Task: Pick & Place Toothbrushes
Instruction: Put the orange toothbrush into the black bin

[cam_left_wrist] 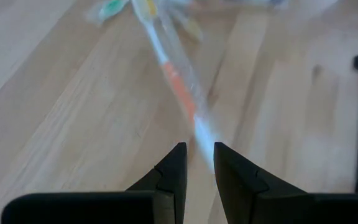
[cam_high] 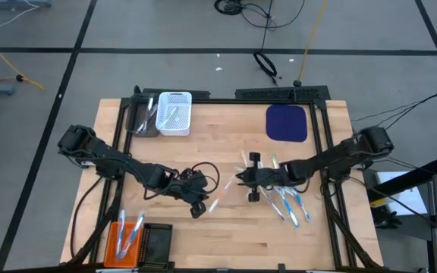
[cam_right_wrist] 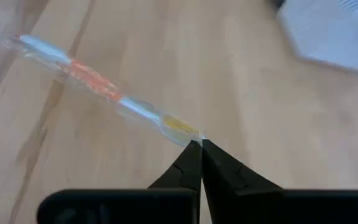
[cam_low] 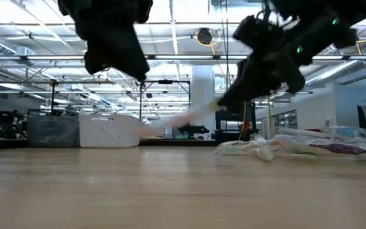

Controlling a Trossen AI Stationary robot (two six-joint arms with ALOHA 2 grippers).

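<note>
The right gripper (cam_right_wrist: 201, 146) is clenched on one end of a thin clear-wrapped toothbrush with an orange and white handle (cam_right_wrist: 98, 81). The left gripper (cam_left_wrist: 199, 158) is partly open near its other end. The right gripper holds it just left of the loose toothbrush pile (cam_high: 288, 201) on the pale wooden table (cam_high: 226, 235).

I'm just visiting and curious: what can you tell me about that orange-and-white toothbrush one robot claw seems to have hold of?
The toothbrush is a thin stick, white with an orange middle section, in a clear wrapper. It hangs slanted above the wooden table, between the arms. The right gripper pinches one tip shut; the left gripper is partly open near the other end.
</note>
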